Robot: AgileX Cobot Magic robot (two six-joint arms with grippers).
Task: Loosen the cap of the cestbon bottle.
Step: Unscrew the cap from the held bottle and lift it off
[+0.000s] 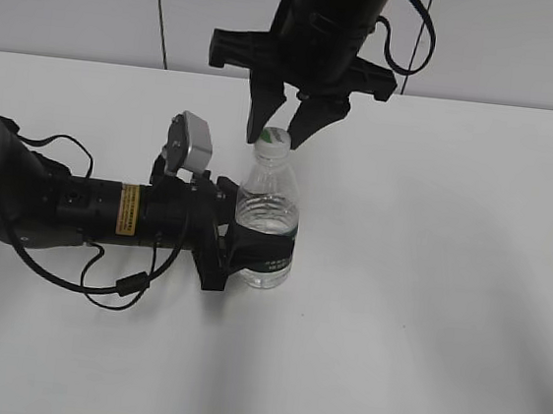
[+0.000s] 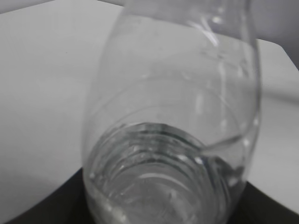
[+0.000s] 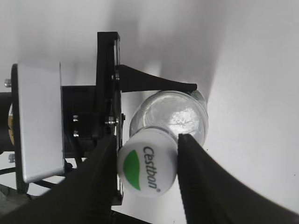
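The cestbon bottle [image 1: 267, 221] stands upright on the white table, clear and ribbed, with a dark green label band. My left gripper [image 1: 238, 241] lies level with the table and is part open around the bottle at the label. In the left wrist view the bottle [image 2: 173, 116] fills the frame, with the dark jaws [image 2: 159, 207] at the bottom corners. The white cap [image 1: 274, 140] with a green leaf mark is on the neck. My right gripper [image 1: 280, 140] hangs from above with a finger on each side of the cap. In the right wrist view both fingers [image 3: 148, 142] touch the cap [image 3: 147, 169].
The left arm's black body and cables [image 1: 78, 211] lie across the table's left half. The left wrist camera housing [image 1: 192, 144] sits just left of the bottle neck and also shows in the right wrist view [image 3: 39, 121]. The table [image 1: 446, 284] is bare white to the right.
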